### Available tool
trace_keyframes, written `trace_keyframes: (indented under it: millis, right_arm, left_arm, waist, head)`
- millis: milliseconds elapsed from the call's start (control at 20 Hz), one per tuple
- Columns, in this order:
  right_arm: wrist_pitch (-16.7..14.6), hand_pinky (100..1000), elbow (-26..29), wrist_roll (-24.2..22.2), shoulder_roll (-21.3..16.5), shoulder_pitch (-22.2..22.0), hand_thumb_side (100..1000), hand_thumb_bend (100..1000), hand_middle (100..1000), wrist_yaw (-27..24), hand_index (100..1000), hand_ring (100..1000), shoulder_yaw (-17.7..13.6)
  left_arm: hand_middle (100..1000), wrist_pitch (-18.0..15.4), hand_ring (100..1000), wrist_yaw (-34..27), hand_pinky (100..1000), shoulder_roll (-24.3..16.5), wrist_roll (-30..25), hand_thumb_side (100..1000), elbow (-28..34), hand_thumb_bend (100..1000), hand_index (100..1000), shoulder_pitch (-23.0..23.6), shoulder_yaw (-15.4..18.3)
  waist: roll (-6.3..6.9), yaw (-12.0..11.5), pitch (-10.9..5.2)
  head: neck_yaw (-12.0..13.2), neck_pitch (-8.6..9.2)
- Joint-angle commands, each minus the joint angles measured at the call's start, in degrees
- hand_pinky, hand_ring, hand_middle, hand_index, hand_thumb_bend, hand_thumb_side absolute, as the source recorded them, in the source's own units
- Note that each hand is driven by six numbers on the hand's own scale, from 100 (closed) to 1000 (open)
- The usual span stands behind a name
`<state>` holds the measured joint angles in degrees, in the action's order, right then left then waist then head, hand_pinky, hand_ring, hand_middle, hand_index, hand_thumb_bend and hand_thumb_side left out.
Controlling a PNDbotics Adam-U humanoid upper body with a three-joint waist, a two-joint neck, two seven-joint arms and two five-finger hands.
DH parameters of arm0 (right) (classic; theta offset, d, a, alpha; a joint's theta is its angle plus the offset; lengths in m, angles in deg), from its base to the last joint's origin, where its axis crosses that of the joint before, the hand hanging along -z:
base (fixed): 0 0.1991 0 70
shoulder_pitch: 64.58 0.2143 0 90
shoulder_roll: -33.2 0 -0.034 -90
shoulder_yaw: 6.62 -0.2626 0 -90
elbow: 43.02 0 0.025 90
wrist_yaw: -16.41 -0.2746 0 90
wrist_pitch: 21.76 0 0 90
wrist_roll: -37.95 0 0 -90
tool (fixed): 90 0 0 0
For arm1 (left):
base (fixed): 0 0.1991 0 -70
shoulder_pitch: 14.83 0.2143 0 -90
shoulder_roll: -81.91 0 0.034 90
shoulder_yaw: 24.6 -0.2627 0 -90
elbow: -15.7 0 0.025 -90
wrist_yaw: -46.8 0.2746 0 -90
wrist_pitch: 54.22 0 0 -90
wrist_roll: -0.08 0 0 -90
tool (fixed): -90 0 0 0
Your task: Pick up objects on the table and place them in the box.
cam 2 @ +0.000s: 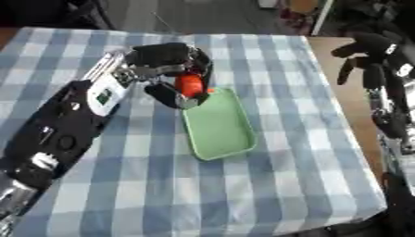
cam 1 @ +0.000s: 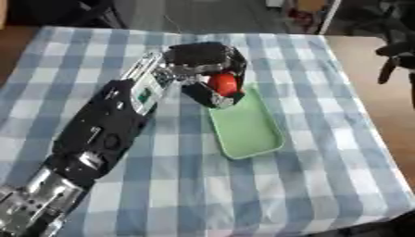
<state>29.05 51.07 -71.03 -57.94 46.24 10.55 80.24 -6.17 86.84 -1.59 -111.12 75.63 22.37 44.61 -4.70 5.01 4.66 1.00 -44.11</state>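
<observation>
L hand (cam 1: 207, 65) grips red-orange obj (cam 1: 223, 84) — over green tray (cam 1: 251, 134).

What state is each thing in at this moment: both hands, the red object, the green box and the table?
Left hand: fingers curled round the red object, held at the far end of the box.
Red object: gripped in the left hand, not yet lying in the box.
Green box: open-topped, lying flat, nothing visible inside.
Right hand: idle off the table's right edge, fingers relaxed and hanging down.
Table: covered with a blue checked cloth.
</observation>
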Motion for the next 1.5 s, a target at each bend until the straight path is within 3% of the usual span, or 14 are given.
trace_keyframes:
  millis: [50, 500, 600, 850, 1350, 1400, 1450, 1500]
  right_arm:
    - [-0.11, 320, 0.49, -0.2, -0.62, 1.07, 687, 100, 611, -0.27, 845, 673, -0.2]
    - [-0.13, 320, 0.47, -0.33, -0.53, 1.13, 686, 100, 611, -0.4, 845, 673, -0.2]
    - [-0.12, 319, 0.47, -0.33, -0.5, 1.12, 686, 100, 611, -0.43, 845, 673, -0.2]
    - [-0.12, 319, 0.5, -0.34, -0.46, 1.15, 686, 100, 611, -0.48, 845, 673, -0.18]
    - [-0.08, 321, 0.58, -0.36, -0.46, 1.16, 686, 100, 612, -0.46, 845, 674, -0.18]
    - [-0.08, 322, 0.59, -0.35, -0.46, 1.18, 686, 100, 612, -0.47, 845, 674, -0.18]
    - [-0.08, 322, 0.6, -0.34, -0.46, 1.19, 686, 100, 612, -0.47, 845, 674, -0.18]
    - [-0.08, 320, 0.6, -0.35, -0.46, 1.19, 686, 100, 612, -0.47, 845, 674, -0.17]
  left_arm:
    - [513, -4.44, 363, 0.42, 129, 0.53, -4.15, 443, 0.22, 100, 541, -0.99, -0.04]
    - [512, -4.29, 357, 1.21, 116, 1.29, -3.37, 460, -0.73, 100, 535, -0.62, 0.23]
    - [494, -3.53, 319, 0.06, 100, 1.72, -1.19, 481, -1.04, 100, 517, -0.44, 0.76]
    - [511, -1.8, 320, -3.3, 100, 2.33, 4.13, 490, -1.15, 100, 513, -0.3, 0.43]
    - [524, -2.0, 336, -2.7, 128, 2.47, 5.22, 496, -0.91, 100, 540, 0.07, 0.02]
    - [538, -2.2, 352, -2.51, 160, 2.47, 5.37, 488, -0.81, 113, 558, 0.07, -0.01]
    - [560, -2.47, 375, -2.25, 195, 2.46, 5.52, 509, -0.69, 279, 577, 0.08, -0.06]
    - [573, -2.85, 391, -1.95, 219, 2.44, 5.59, 506, -0.57, 330, 590, 0.1, -0.14]
  waist:
    - [-0.06, 0.26, -0.59]
    - [-0.16, 0.44, -0.53]
    - [-0.17, 0.45, -0.52]
    - [-0.2, 0.52, -0.48]
    - [-0.11, 0.68, -0.5]
    - [-0.12, 0.68, -0.5]
    - [-0.12, 0.68, -0.5]
    - [-0.11, 0.68, -0.49]
  head:
    - [0.38, -0.01]
    - [0.32, -0.01]
    - [0.33, -0.01]
    - [0.32, -0.01]
    - [0.22, -0.01]
    - [0.23, -0.01]
    - [0.24, -0.01]
    - [0.25, -0.01]
